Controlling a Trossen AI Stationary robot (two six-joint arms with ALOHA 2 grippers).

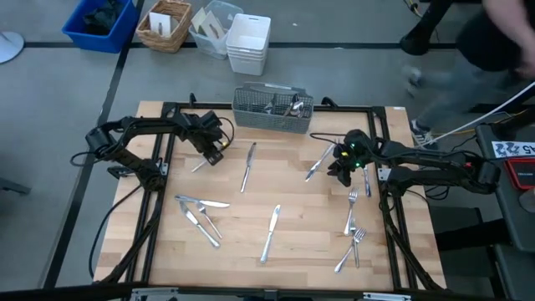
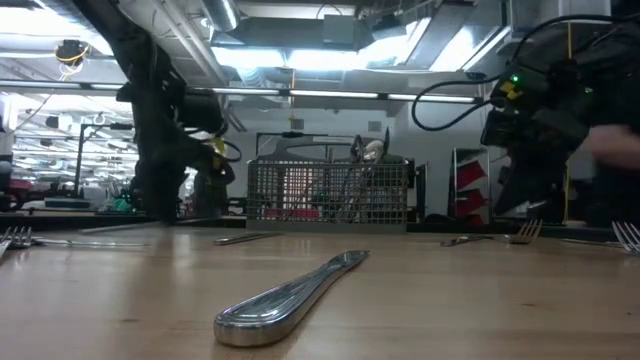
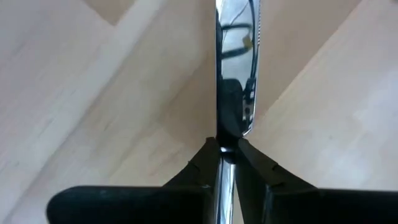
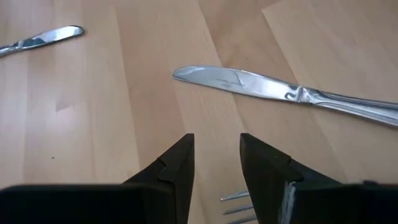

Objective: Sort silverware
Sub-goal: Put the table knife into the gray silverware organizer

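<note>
The left gripper (image 1: 212, 154) sat in the upper left of the high view, just below and to the left of the caddy (image 1: 272, 109), and its jaws were pinched tight on a knife (image 3: 236, 74). In the left wrist view the blade ran straight out from between the fingertips (image 3: 208, 155), in line with the gripper itself, so the piece was held near its middle with its long axis pointing forward, over the table (image 1: 292, 251). In the high view a sliver of it showed to the lower left of the gripper.

The relation that mattered for the next move, as I judged it, was that the caddy lay up and to the right of this gripper, near but not touching, and that the left arm was the nearer of the two to it. The knife would probably need tipping upright to go into a compartment; which compartment could not be told.

The right gripper (image 1: 340, 167) hung at the right centre of the high view, its fingers set partly apart and holding nothing. In its wrist view another knife (image 4: 280, 90) lay crosswise ahead of the fingers, and fork tines (image 4: 236, 202) showed between them.

The rest of the silverware lay scattered: a knife (image 1: 247, 165) at the upper centre, one (image 1: 270, 232) at the lower centre, a cluster (image 1: 201, 216) at the lower left, forks (image 1: 353, 224) at the lower right. Some pieces already stood in the caddy.
</note>
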